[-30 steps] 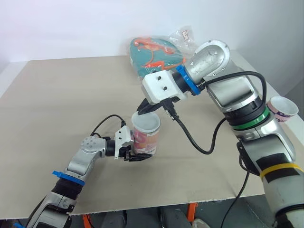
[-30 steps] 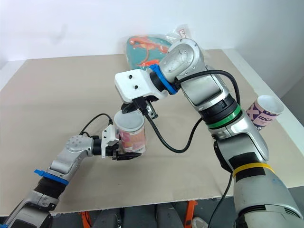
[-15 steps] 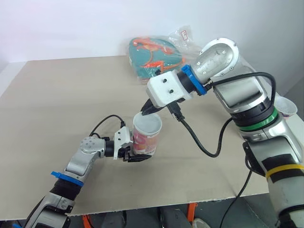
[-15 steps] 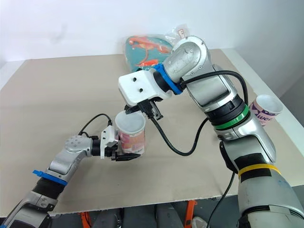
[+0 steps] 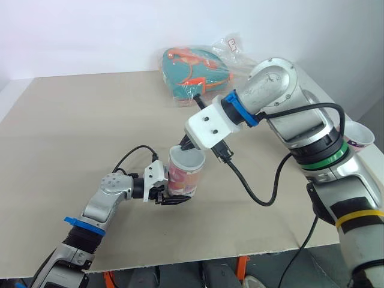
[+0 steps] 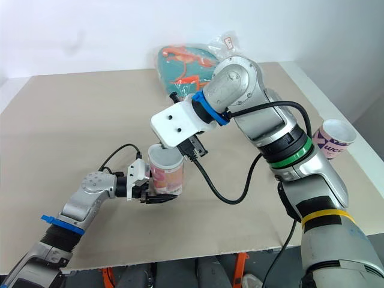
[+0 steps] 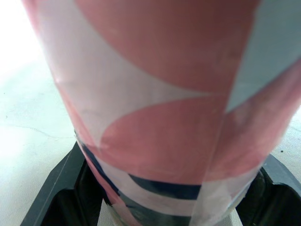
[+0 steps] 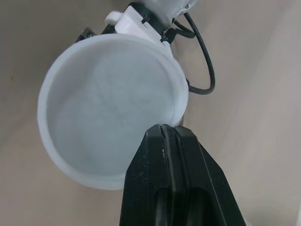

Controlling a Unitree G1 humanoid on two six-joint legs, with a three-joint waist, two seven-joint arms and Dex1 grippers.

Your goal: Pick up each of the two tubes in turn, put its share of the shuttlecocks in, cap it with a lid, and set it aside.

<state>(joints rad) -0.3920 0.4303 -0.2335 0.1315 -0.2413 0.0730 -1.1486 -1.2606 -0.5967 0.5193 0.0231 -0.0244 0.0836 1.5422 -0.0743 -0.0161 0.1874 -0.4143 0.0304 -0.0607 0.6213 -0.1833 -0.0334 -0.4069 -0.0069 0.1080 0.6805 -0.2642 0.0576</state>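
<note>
Now, white lid (image 8: 110, 106) over 1 tube (image 5: 182, 180).
At its base the left gripper (image 5: 174, 198) clamps it; the right gripper's (image 8: 170, 129) 2 fingers (image 8: 157, 162) pinch the lid's rim.

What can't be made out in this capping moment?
The tube contents: right wrist view, the translucent lid covers its mouth.
Lid seating: eye views, the white housing of the right gripper partly hides the rim.
The second tube, lower part: left eye view, behind the right arm.
</note>
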